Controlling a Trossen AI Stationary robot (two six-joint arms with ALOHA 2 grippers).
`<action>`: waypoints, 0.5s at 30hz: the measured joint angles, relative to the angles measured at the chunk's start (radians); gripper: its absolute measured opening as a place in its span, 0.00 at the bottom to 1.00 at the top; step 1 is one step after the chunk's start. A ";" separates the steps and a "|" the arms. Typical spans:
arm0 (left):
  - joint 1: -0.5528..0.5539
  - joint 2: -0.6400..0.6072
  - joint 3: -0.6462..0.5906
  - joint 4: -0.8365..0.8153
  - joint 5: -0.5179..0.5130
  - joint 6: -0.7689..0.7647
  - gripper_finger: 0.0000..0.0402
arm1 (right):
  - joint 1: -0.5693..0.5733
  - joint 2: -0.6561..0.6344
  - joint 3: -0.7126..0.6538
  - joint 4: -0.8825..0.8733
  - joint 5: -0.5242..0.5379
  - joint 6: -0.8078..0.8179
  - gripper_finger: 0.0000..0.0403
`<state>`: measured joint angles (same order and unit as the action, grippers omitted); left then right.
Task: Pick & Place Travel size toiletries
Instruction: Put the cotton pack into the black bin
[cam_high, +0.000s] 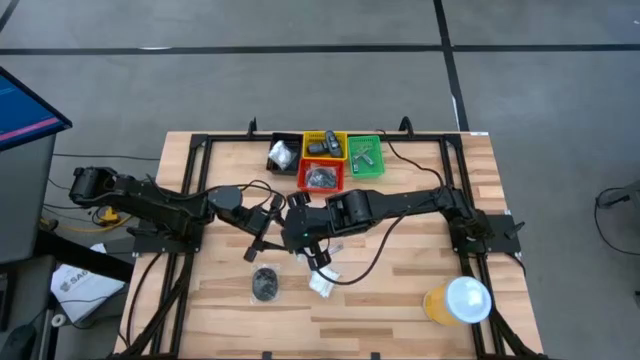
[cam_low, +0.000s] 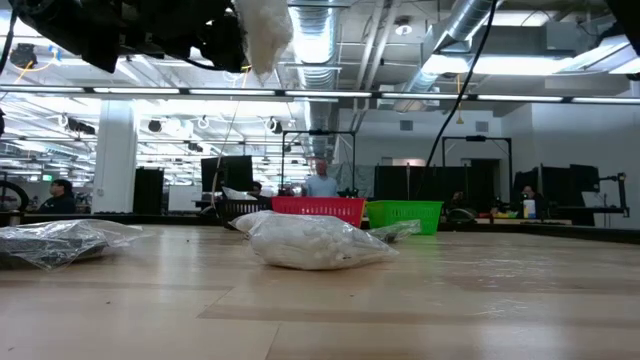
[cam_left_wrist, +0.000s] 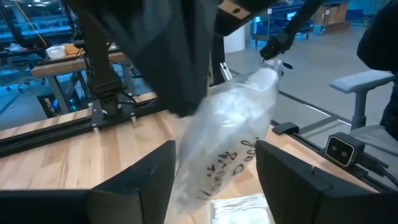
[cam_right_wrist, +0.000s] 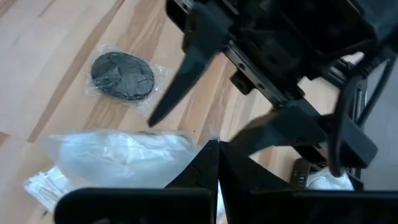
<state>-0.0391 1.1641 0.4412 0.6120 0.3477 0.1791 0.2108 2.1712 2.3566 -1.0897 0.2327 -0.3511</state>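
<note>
My right gripper (cam_right_wrist: 217, 152) is shut on a white crinkly plastic packet (cam_right_wrist: 118, 152), held high over the table's middle (cam_low: 265, 30). My left gripper (cam_left_wrist: 214, 162) is open and level, with a finger on either side of the hanging packet (cam_left_wrist: 230, 130); I cannot tell whether they touch it. In the high view the two grippers meet at mid-table (cam_high: 285, 228). A second white packet (cam_low: 310, 243) and a dark grey disc in a clear bag (cam_right_wrist: 121, 76) lie flat on the wood nearer the front edge. My right gripper pinches the packet at one edge (cam_right_wrist: 186, 140) between its two shut fingers, slanting down from the table's right. The packet hangs below the fingers, clear of the table, and sags slack (cam_left_wrist: 217, 174).
Black, yellow, green and red bins (cam_high: 322, 176) with small items stand at the far middle. An orange cup with a white lid (cam_high: 460, 300) stands at the front right. Bare wood lies on the front left and along the right side.
</note>
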 joint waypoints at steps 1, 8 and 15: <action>0.000 0.000 0.000 0.001 0.000 0.000 0.51 | -0.004 0.000 0.000 0.000 0.000 0.000 0.00; 0.000 0.000 0.000 0.005 0.000 0.000 0.36 | -0.012 0.000 0.000 0.002 0.000 0.000 0.00; 0.000 0.000 0.000 0.007 0.000 0.000 0.09 | -0.017 0.000 0.000 0.002 0.000 0.003 0.00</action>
<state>-0.0391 1.1641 0.4412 0.6189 0.3473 0.1791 0.1938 2.1712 2.3566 -1.0874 0.2329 -0.3477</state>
